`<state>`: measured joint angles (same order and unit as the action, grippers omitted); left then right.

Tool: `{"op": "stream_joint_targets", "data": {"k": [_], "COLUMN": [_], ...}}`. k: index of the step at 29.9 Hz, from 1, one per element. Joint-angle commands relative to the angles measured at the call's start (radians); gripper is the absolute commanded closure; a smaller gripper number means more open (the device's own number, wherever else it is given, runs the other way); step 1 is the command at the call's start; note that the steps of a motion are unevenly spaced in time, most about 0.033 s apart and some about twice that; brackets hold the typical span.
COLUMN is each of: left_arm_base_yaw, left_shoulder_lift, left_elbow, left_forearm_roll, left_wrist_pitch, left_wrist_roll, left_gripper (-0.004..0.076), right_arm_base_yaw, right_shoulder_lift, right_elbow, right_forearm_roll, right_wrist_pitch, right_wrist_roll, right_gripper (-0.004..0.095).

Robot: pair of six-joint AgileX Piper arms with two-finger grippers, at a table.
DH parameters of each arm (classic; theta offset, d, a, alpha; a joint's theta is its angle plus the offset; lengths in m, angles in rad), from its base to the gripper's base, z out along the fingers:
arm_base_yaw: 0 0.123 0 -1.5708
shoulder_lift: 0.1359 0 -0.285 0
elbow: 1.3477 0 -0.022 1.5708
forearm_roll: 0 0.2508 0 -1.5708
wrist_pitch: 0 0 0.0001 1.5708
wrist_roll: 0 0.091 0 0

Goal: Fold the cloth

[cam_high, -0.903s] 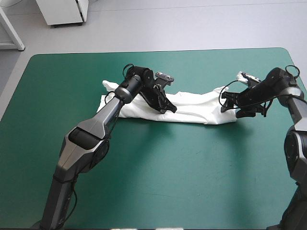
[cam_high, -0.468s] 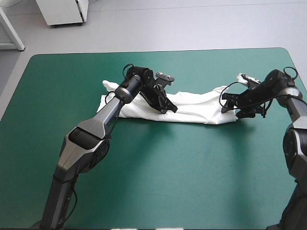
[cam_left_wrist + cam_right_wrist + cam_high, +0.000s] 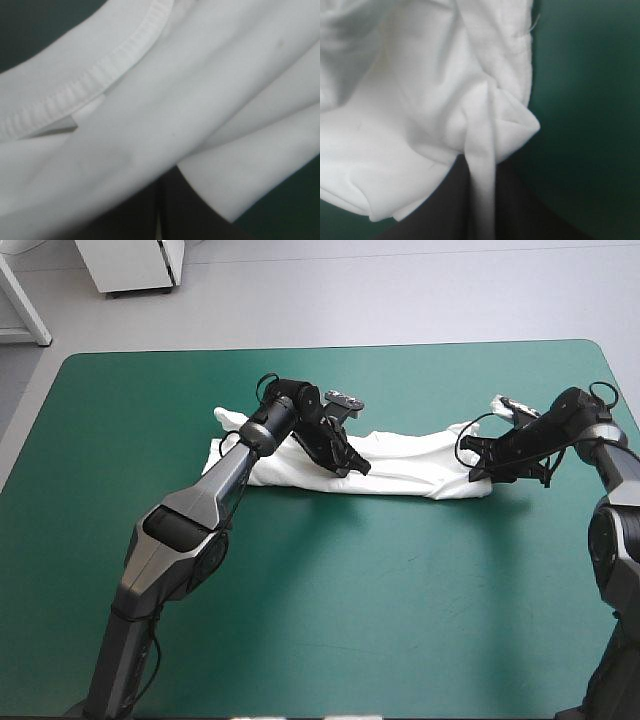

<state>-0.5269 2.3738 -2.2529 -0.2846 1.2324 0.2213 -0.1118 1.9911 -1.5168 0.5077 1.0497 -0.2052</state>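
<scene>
The white T-shirt [image 3: 410,462] lies as a long crumpled band across the far middle of the teal-green table. My left gripper [image 3: 357,466] is pressed into the band's middle and shut on the T-shirt. In the left wrist view, cloth [image 3: 190,100] with the ribbed collar [image 3: 100,75] covers its tips [image 3: 159,220]. My right gripper [image 3: 478,468] sits at the band's right end, shut on the T-shirt. In the right wrist view a pinched fold of cloth [image 3: 481,150] runs down between its black fingers [image 3: 481,205].
Bare teal-green cover [image 3: 350,590] stretches from the shirt to the near edge. The table's right edge [image 3: 630,410] is close behind the right arm. A white cabinet [image 3: 130,265] stands on the floor beyond the far edge.
The right gripper stood open astride the shirt's right end earlier; now its fingers have come together on a fold there. The left arm has not moved.
</scene>
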Motion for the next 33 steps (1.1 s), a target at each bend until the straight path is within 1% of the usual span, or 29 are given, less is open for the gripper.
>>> {"op": "stream_joint_targets", "data": {"k": [1,8,13,18,26,33], "left_arm_base_yaw": [-0.009,-0.009,-0.009,-0.009,-0.009,-0.009], "left_shoulder_lift": [-0.042,-0.042,-0.042,-0.042,-0.042,-0.042], "left_elbow": [-0.017,-0.017,-0.017,-0.017,-0.017,-0.017], "left_forearm_roll": [-0.046,-0.046,-0.046,-0.046,-0.046,-0.046], "left_wrist_pitch": [0.051,0.051,0.051,0.051,0.044,0.044], "left_wrist_roll": [-0.006,-0.006,-0.006,-0.006,-0.006,-0.006], "left_gripper": [0.0746,0.0746,0.0746,0.0746,0.0746,0.0746], "right_arm_base_yaw": [-0.001,-0.001,-0.001,0.001,0.062,0.146], "right_shoulder_lift": [-0.049,-0.065,-0.098,-0.148,-0.223,-0.227], "right_elbow": [-0.023,-0.107,-0.174,-0.216,-0.283,-0.299], "right_forearm_roll": [0.019,0.041,0.107,0.208,0.262,0.267], "right_wrist_pitch": [0.014,0.049,0.091,0.117,0.137,0.137], "right_wrist_roll": [-0.013,-0.013,-0.027,-0.065,-0.075,-0.088], "right_gripper": [0.0923,0.0923,0.0923,0.0923,0.0923,0.0924]}}
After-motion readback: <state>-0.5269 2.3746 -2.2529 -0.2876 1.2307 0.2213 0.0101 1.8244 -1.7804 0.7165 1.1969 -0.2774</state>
